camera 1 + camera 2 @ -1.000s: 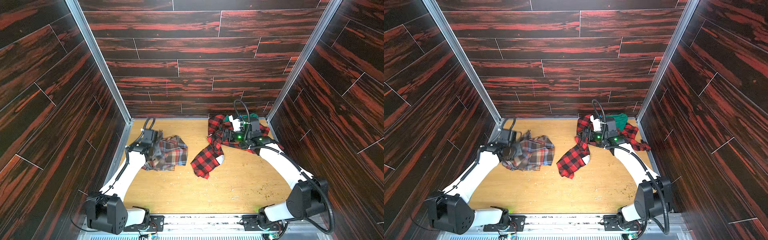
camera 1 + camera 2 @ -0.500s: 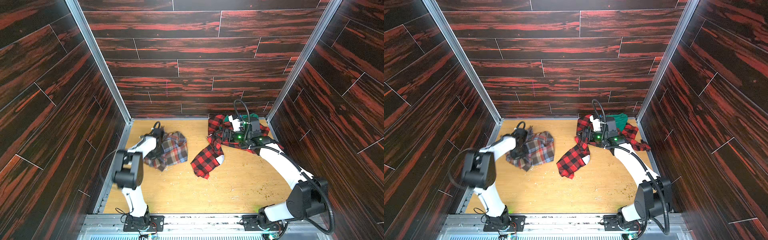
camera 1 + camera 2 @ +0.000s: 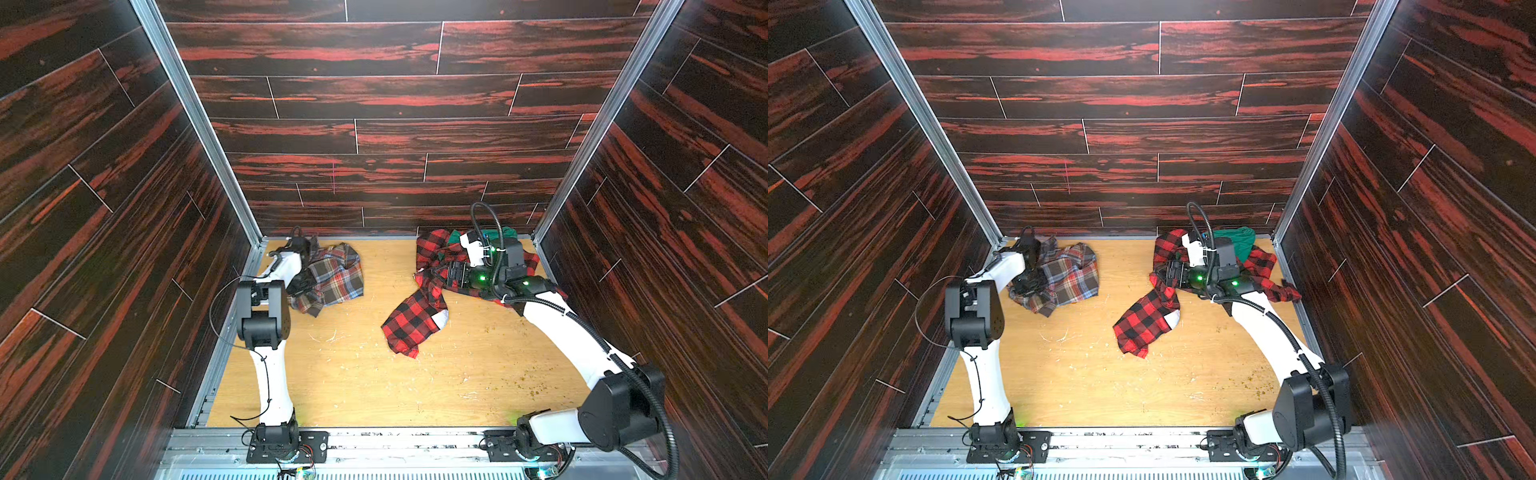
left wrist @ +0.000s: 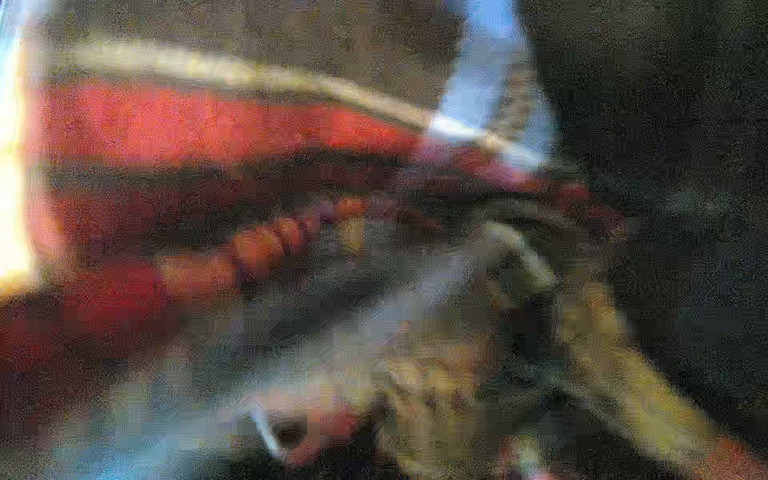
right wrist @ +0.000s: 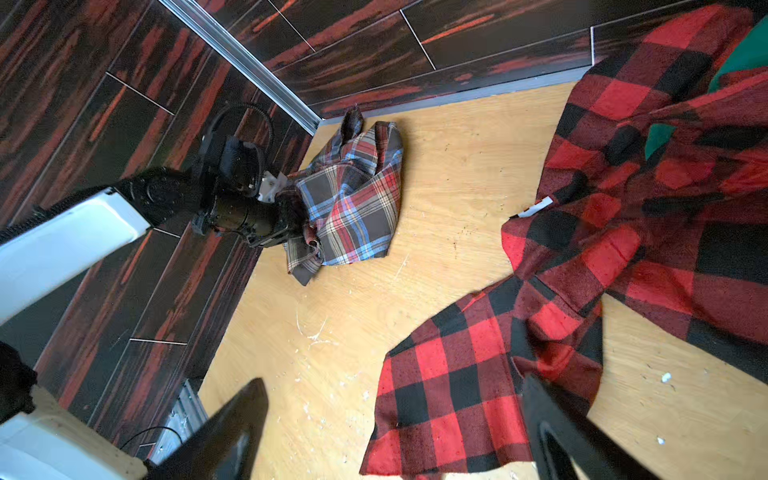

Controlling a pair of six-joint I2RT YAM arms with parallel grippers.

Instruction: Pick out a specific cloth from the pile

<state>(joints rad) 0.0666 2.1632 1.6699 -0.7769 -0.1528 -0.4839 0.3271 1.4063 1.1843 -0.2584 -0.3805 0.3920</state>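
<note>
Lying sorted, apart from the pile (image 3: 415, 328), the cloth (image 3: 336, 278) hides how open the left end effector (image 3: 304, 284) is; the right end effector (image 5: 392, 386) gapes empty.

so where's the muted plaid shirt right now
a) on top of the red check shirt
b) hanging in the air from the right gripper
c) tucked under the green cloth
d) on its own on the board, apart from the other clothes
d: the plaid shirt lies bunched on the board, with bare wood between it and the red check shirt and green cloth.
</note>
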